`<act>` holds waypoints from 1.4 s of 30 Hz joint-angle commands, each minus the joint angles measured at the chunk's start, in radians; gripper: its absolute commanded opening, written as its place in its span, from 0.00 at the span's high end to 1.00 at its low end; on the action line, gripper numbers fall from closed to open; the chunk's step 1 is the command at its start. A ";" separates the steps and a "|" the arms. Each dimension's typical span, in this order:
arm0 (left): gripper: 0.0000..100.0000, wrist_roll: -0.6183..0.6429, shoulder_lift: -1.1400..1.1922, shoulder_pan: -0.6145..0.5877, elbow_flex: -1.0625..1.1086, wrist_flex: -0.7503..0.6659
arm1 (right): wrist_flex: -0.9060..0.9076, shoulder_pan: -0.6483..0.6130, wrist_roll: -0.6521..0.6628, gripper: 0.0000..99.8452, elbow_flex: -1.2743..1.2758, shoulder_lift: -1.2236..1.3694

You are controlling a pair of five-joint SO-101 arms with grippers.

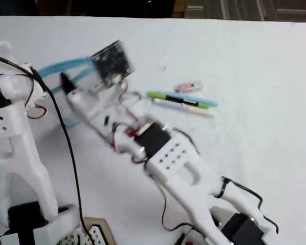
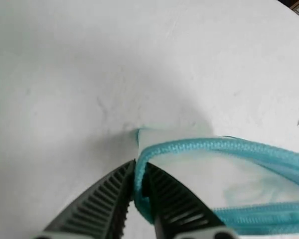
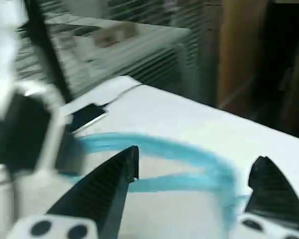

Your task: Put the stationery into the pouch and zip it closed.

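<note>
Pouch (image 2: 214, 147) rim pinched by left gripper (image 2: 139, 172); right gripper (image 3: 197, 159) wide. Hold rim taut, fetch pens (image 1: 181, 100) singly.

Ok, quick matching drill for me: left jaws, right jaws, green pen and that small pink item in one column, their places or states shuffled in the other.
1. left jaws
2. right jaws
3. green pen
4. small pink item

A. lying on the table right beside the other pens
B. shut on the teal edge of the pouch
C. lying apart, just past the pens on the side away from the arm bases
D. open, over the pouch

Pairs: 1-B, 2-D, 3-A, 4-C
</note>
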 commanded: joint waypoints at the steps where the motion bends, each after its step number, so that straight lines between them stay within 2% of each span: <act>1: 0.98 -0.006 0.033 -0.001 -0.015 -0.015 | 0.237 0.189 0.018 0.66 -0.198 -0.031; 3: 0.98 -0.006 0.033 -0.001 -0.015 -0.015 | 0.417 0.311 0.069 0.66 -0.307 -0.001; 8: 0.98 -0.006 0.033 -0.001 -0.015 -0.014 | 0.737 0.509 0.446 0.66 -0.483 0.156; 12: 0.98 -0.006 0.033 -0.001 -0.015 -0.014 | 0.888 0.556 0.749 0.66 -0.508 0.334; 16: 0.98 -0.006 0.033 -0.001 -0.015 -0.015 | 0.955 0.550 0.905 0.66 -0.508 0.519; 20: 0.98 -0.006 0.033 -0.001 -0.012 -0.015 | 0.954 0.550 0.968 0.66 -0.508 0.691; 25: 0.98 -0.006 0.033 -0.001 -0.012 -0.015 | 0.938 0.541 0.976 0.66 -0.580 0.883; 29: 0.98 -0.006 0.033 -0.001 -0.011 -0.012 | 0.949 0.529 0.974 0.66 -0.753 1.030; 38: 0.98 -0.006 0.033 -0.001 -0.012 -0.011 | 1.152 0.495 0.976 0.66 -1.212 1.419; 42: 0.98 -0.006 0.033 -0.001 -0.012 -0.011 | 1.244 0.496 0.977 0.76 -1.430 1.560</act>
